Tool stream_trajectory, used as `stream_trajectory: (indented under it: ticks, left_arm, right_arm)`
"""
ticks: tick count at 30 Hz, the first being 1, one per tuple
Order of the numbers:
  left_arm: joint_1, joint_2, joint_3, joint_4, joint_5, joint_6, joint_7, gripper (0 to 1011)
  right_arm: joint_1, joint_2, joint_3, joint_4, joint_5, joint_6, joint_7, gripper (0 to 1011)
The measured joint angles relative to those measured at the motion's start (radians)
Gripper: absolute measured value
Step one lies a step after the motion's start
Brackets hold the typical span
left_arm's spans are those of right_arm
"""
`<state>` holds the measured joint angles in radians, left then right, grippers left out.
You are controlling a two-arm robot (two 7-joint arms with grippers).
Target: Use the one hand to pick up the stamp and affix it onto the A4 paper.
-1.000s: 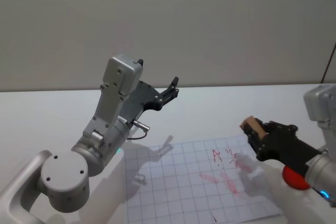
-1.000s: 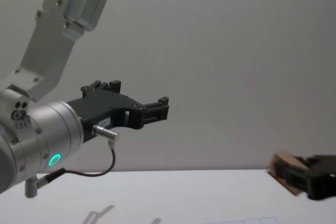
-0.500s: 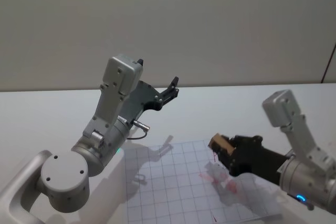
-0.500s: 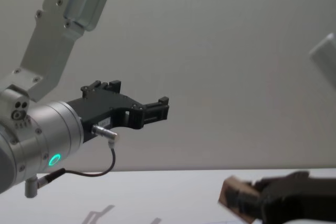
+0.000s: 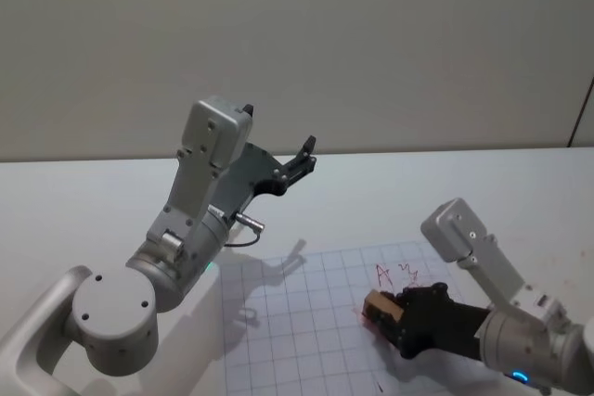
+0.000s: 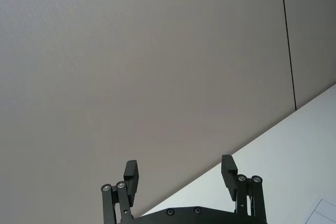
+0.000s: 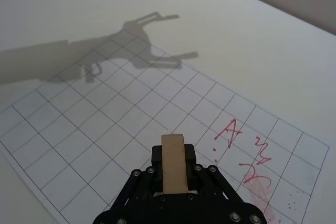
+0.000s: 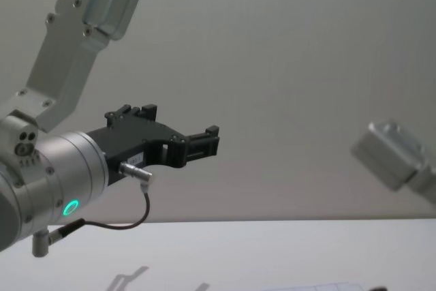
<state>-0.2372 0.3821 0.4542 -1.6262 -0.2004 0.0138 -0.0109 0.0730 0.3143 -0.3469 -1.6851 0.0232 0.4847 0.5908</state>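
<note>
From its wrist, the right tool pinches the stamp over A4 paper.

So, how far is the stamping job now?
Done: the right claw grips the stamp. In hand: it holds it low over the A4 paper, beside red marks; contact cannot be judged. Left: pressing it on the sheet and lifting away. The left claw is open, raised and idle.
</note>
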Motion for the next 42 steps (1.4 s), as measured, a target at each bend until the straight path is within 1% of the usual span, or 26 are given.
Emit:
stream_trajectory:
  ticks: [4,8,15,19,27,31,33,37,40,42]
  left_arm:
    - [0.0,0.0,0.0,0.0,0.0,0.0,0.0,1001]
    - [0.0,0.0,0.0,0.0,0.0,0.0,0.0,1001]
    - [0.0,0.0,0.0,0.0,0.0,0.0,0.0,1001]
    - [0.0,0.0,0.0,0.0,0.0,0.0,0.0,1001]
    - [0.0,0.0,0.0,0.0,0.0,0.0,0.0,1001]
    - [0.0,0.0,0.0,0.0,0.0,0.0,0.0,1001]
    - [0.0,0.0,0.0,0.0,0.0,0.0,0.0,1001]
    - [0.0,0.0,0.0,0.0,0.0,0.0,0.0,1001]
    - [0.0,0.0,0.0,0.0,0.0,0.0,0.0,1001]
    - [0.0,0.0,0.0,0.0,0.0,0.0,0.0,1001]
  right_arm:
    - [0.002,0.003,-0.008,0.014,-0.021,0.012,0.015,220]
    - [0.005,0.004,-0.011,0.019,-0.029,0.015,0.019,219]
    - [0.007,0.002,-0.016,0.03,-0.032,0.011,0.017,219]
    - [0.008,-0.001,-0.017,0.036,-0.023,0.0,0.009,219]
    - [0.013,-0.012,-0.013,0.038,0.033,-0.046,-0.031,219]
    - [0.015,-0.015,-0.002,0.028,0.075,-0.073,-0.058,219]
    - [0.015,-0.015,0.009,0.018,0.112,-0.095,-0.085,219]
    - [0.012,-0.012,0.022,0.009,0.149,-0.115,-0.113,220]
    - [0.004,-0.003,0.039,-0.002,0.191,-0.136,-0.156,219]
    - [-0.001,0.003,0.048,-0.008,0.205,-0.143,-0.172,219]
